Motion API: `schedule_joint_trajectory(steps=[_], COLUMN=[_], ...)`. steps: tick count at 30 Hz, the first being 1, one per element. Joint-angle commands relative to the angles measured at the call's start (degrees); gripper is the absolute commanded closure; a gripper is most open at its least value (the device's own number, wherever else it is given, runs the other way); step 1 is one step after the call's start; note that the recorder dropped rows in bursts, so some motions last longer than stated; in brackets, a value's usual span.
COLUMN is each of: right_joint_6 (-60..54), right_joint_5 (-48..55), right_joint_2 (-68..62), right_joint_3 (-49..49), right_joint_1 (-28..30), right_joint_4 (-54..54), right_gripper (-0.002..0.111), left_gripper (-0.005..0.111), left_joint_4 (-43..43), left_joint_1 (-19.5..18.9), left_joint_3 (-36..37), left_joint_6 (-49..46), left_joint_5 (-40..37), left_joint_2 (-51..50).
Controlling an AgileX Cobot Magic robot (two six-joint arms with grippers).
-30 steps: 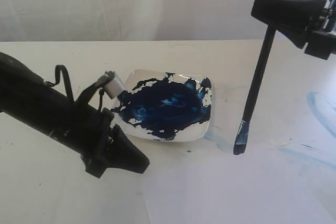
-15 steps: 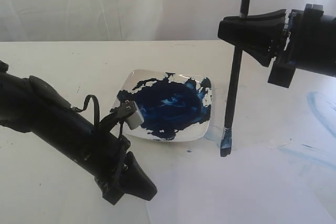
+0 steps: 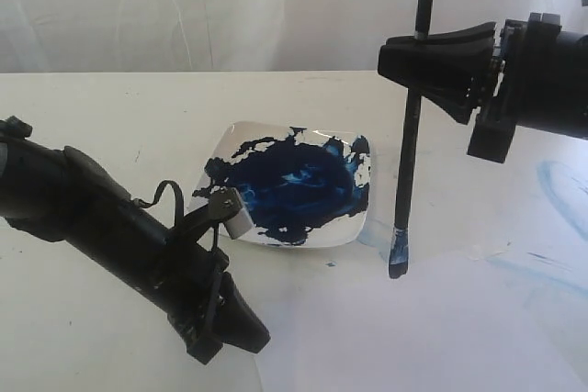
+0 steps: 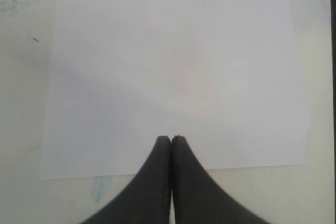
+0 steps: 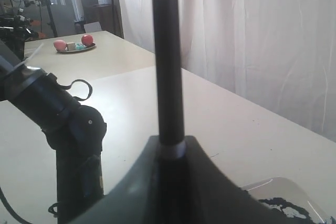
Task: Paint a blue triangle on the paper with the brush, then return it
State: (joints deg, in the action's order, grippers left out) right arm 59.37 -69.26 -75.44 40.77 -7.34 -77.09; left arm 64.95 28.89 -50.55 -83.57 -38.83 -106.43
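We have the right gripper (image 3: 418,63), jaws pinching the long thin black-handled paintbrush (image 3: 407,162) upright, with the blue-stained bristles pointing down just beside the white square plate smeared with dark-blue paint (image 3: 241,132), off its right edge in the exterior view. Left gripper (image 4: 171,141) has its jaws pressed together, empty, at the edge of the plain white rectangular paper sheet (image 4: 173,66) on the plate's near side. We see no blue triangle on the sheet, so we judge the brush loaded, with painting and return both left.

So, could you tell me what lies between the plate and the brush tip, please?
In the exterior view, only a pale blue smear on the table separates the plate from the brush; nothing else.
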Motion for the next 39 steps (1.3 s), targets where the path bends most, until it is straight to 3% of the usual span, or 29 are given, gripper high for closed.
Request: schedule_joint_trajectory(steps=[1, 24, 30, 39], right_joint_6=[-0.51, -0.51, -0.51, -0.51], right_joint_5=[-0.71, -0.71, -0.71, -0.71], right_joint_2=[-0.08, -0.08, -0.08, -0.08], right_joint_3=[-0.21, -0.21, -0.21, -0.21], right_joint_1=[-0.08, -0.08, -0.08, -0.08], right_joint_4=[0.21, 0.21, 0.21, 0.21], right_gripper=[0.108, 0.108, 0.108, 0.108], left_gripper=[0.107, 0.107, 0.107, 0.107], left_joint_4=[2.15, 2.98, 12.24, 12.27], left_joint_1=[0.35, 0.35, 0.35, 0.35], left_joint_3=[-0.25, -0.25, -0.25, -0.25], left_joint_6=[-0.42, -0.42, -6.48, -7.2], left_joint_5=[-0.2, 1.77, -1.83, 1.18], left_joint_2=[-1.7, -2.28, -2.28, -2.28])
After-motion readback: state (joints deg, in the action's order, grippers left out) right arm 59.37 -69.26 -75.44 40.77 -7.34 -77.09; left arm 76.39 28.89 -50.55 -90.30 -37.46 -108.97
